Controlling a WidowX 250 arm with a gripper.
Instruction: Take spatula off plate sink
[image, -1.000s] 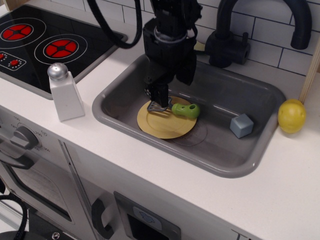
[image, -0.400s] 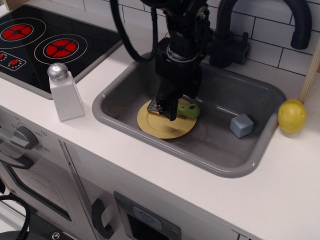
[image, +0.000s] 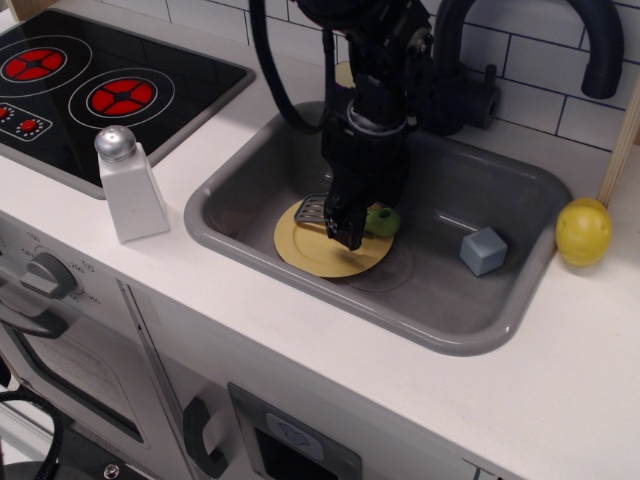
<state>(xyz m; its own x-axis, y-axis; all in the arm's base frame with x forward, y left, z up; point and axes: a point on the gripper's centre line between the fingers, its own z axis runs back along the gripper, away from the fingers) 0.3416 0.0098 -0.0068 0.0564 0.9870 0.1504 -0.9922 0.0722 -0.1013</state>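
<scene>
While the black arm reaches down from the far side into the sink (image: 520, 300), its gripper (image: 345, 232) sits low over the middle of the spatula (image: 330, 213), right where the dark slotted blade meets the lime-green handle. The jaws are down at that spot, but the arm's own body hides their tips, so whether they are spread or pinching the spatula cannot be told. The spatula lies across the far half of the plate (image: 305, 248), its grey blade poking out to the left of the gripper and the rounded green handle end showing just to the right. The plate, flat and mustard-yellow, rests on the sink floor toward the left part of the basin, close to a faint circular drain mark on its right. A pale blue-grey cube (image: 484, 250) stands on the sink floor to the right, well apart from the plate. On the white counter, a yellow lemon (image: 584, 232) sits just beyond the sink's right rim, and a white shaker (image: 128, 183) with a silver cap stands to the left of the sink. A black stove top (image: 100, 85) with red burners fills the far left, and a dark faucet (image: 520, 45) arches over the far edge of the sink.
</scene>
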